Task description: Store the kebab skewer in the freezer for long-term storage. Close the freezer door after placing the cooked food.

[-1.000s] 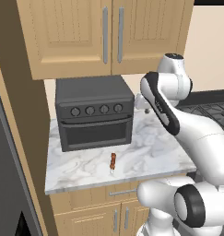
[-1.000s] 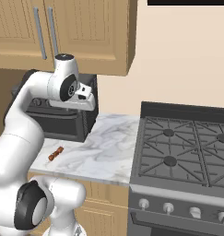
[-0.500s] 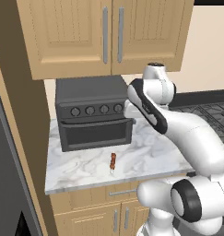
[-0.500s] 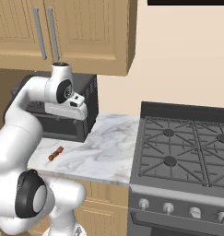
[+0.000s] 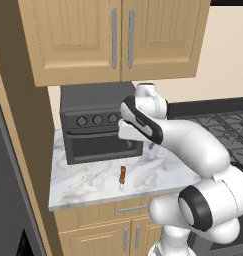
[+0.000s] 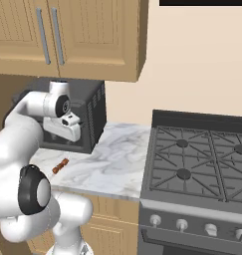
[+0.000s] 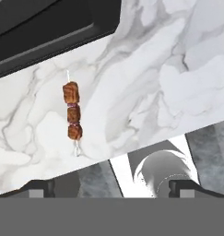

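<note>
The kebab skewer (image 5: 122,175) lies flat on the marble surface (image 5: 88,185), lower centre of the left base view, just in front of the dark toaster oven (image 5: 93,130). The gripper (image 7: 109,186) hangs above it with tips spread apart, holding nothing.

Reddish-brown meat chunks on the kebab skewer (image 7: 72,112), against white marble counter (image 5: 93,180) veined grey; dark grey toaster oven (image 5: 93,127) behind; light wood cabinets (image 5: 113,40) above.

Even, flat rendered light around me, faint shadows on the marble counter (image 7: 145,83), slight softness, no glare.
</note>
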